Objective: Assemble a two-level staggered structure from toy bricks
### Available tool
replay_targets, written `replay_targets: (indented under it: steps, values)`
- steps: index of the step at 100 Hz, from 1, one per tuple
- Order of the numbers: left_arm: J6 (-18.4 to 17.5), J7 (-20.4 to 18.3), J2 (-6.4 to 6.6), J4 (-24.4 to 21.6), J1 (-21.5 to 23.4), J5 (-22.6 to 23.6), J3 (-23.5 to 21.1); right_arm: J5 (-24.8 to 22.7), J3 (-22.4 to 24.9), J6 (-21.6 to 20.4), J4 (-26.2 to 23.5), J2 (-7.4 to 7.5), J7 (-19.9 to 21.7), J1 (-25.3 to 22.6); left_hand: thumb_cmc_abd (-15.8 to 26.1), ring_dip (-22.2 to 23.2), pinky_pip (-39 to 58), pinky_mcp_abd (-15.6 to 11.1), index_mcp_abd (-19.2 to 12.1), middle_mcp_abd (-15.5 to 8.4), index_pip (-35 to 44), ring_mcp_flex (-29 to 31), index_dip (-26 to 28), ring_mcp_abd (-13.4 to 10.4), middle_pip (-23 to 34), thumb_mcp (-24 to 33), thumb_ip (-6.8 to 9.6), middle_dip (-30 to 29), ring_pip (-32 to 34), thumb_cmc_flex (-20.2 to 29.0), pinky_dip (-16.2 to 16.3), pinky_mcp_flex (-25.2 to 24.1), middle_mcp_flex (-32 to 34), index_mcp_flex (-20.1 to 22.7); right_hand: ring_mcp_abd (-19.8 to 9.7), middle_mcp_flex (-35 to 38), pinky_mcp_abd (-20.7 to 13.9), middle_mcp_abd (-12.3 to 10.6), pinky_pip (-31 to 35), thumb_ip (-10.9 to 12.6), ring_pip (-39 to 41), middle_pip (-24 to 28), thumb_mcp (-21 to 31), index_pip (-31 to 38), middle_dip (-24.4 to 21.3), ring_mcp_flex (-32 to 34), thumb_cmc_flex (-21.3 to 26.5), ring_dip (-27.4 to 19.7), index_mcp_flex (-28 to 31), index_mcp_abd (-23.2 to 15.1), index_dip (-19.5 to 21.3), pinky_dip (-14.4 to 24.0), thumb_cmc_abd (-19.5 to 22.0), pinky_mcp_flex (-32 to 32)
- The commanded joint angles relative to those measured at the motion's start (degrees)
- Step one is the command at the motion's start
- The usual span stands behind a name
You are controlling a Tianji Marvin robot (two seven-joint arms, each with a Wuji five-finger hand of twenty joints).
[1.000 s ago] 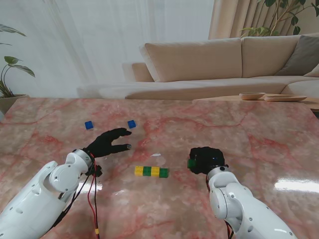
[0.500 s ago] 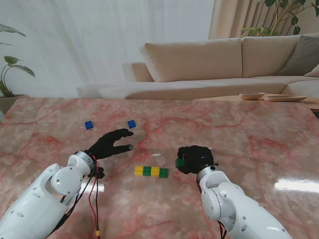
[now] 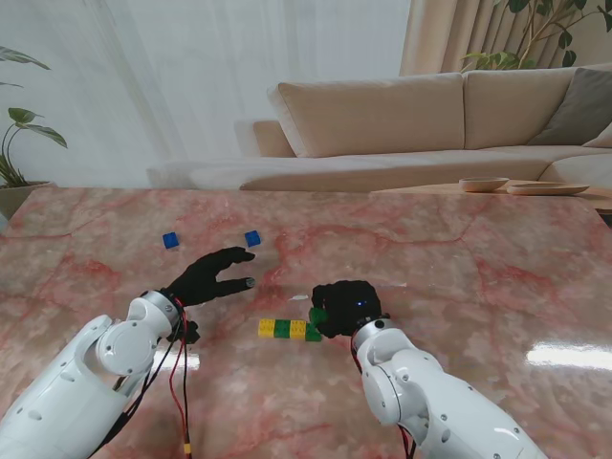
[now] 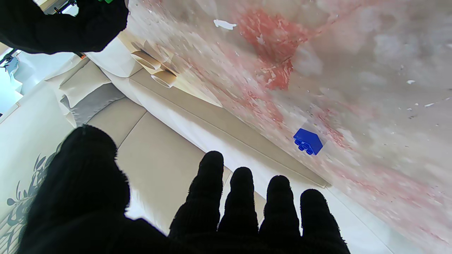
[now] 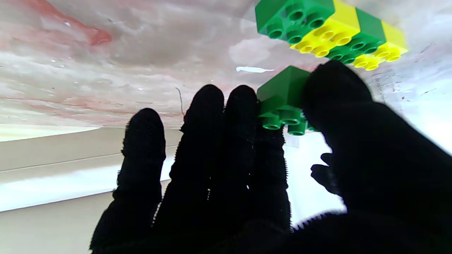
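A flat row of yellow and green bricks (image 3: 284,329) (image 5: 335,33) lies on the marble table. My right hand (image 3: 344,308) (image 5: 268,165), in a black glove, is shut on a green brick (image 3: 316,314) (image 5: 284,95) pinched between thumb and fingers, just over the right end of the row. My left hand (image 3: 212,275) (image 4: 197,211) hovers open to the left of the row, fingers spread. Two blue bricks lie farther from me: one (image 3: 252,238) (image 4: 308,141) beyond the left fingertips, the other (image 3: 170,240) more to the left.
The pink marble table (image 3: 459,258) stretches wide on all sides. A beige sofa (image 3: 430,124) stands beyond its far edge, with wooden bowls (image 3: 521,185) at the far right. Red wires (image 3: 179,382) hang from my left forearm.
My right hand has carried the green brick leftward, from well right of the row to its right end. The left hand has hardly moved.
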Motion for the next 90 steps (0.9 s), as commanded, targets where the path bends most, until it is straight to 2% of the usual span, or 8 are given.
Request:
replay_targets:
  steps: [1, 47, 90]
  values:
    - [0.3, -0.1, 0.05, -0.3, 0.4, 0.2, 0.0, -0.2, -0.7, 0.6, 0.6, -0.5, 1.0, 0.3, 2.3, -0.5, 1.5, -1.8, 0.6, -0.1, -0.9, -1.8, -0.4, -2.5, -1.0, -1.7, 1.69, -1.0, -1.4, -0.7, -0.3, -0.2, -1.9, 0.1, -0.1, 0.0, -0.1, -0.8, 2.4, -0.4, 0.5, 0.0, 2.4, 3.8, 0.1, -0.8, 2.6, 0.6, 2.3, -4.7, 0.4, -0.7, 3.8, -0.7]
    - [0.4, -0.3, 0.11, -0.8, 0.9, 0.2, -0.6, 1.3, -7.3, 2.6, 5.0, -1.05, 0.9, 5.7, 2.3, -0.6, 1.6, -1.8, 0.7, -0.1, -1.0, -1.8, -0.4, -2.4, -1.0, -1.8, 1.68, -1.0, -1.4, -0.5, -0.6, -0.2, -1.9, 0.1, -0.4, -0.9, -0.5, -0.8, 2.8, -0.1, 2.5, 2.1, -0.5, 3.7, 0.5, -1.5, 2.0, 1.4, 2.1, -4.5, 0.7, -0.2, 5.3, -1.2]
    - [0.5, -0.7, 0.22, -1.1, 1.2, 0.2, -1.0, 2.1, -10.7, 4.9, 7.2, -1.24, 2.5, 8.9, 2.3, -0.6, 1.6, -1.8, 0.6, -0.2, -0.9, -1.7, -0.4, -2.6, -1.0, -1.9, 1.68, -1.0, -1.4, -0.4, -0.8, -0.2, -1.8, 0.3, -0.5, -1.6, -0.8, -0.8, 2.9, -0.2, 2.9, 2.8, -2.4, 3.2, 0.3, -2.1, 1.6, 1.6, 1.9, -4.2, 0.7, 0.1, 5.5, -1.6]
